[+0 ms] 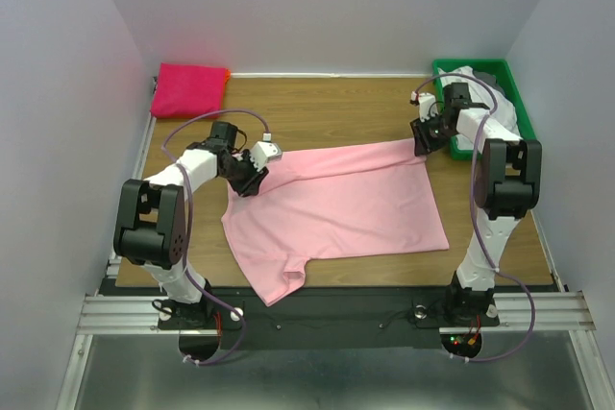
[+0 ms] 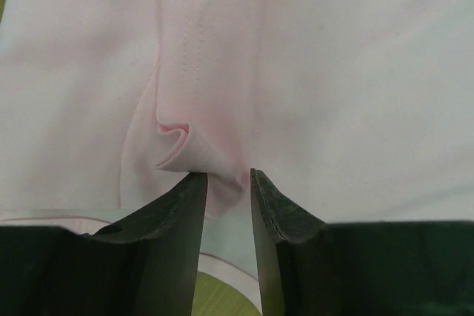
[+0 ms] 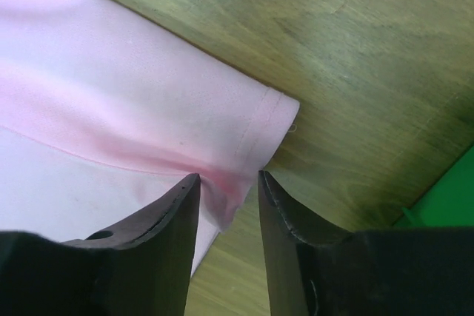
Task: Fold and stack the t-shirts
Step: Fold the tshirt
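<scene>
Jaws narrowly parted, the left gripper (image 1: 248, 180) and right gripper (image 1: 423, 141) sit at the far corners of a light pink t-shirt (image 1: 336, 208) spread on the table (image 1: 336, 108), seen from above. Left wrist view: a puckered fold of the shirt lies between the separated fingers (image 2: 178, 257). Right wrist view: its hemmed corner lies between that gripper's fingers.

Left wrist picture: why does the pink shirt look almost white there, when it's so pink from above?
Left wrist view: the light pink t-shirt fills the frame under bright light, so its colour washes out pale, while the left gripper's fingers go nearly black. Top external view: the light is even and it reads clearly pink. Right wrist view: pinker too, with a deeper band of shade along a fold.
</scene>
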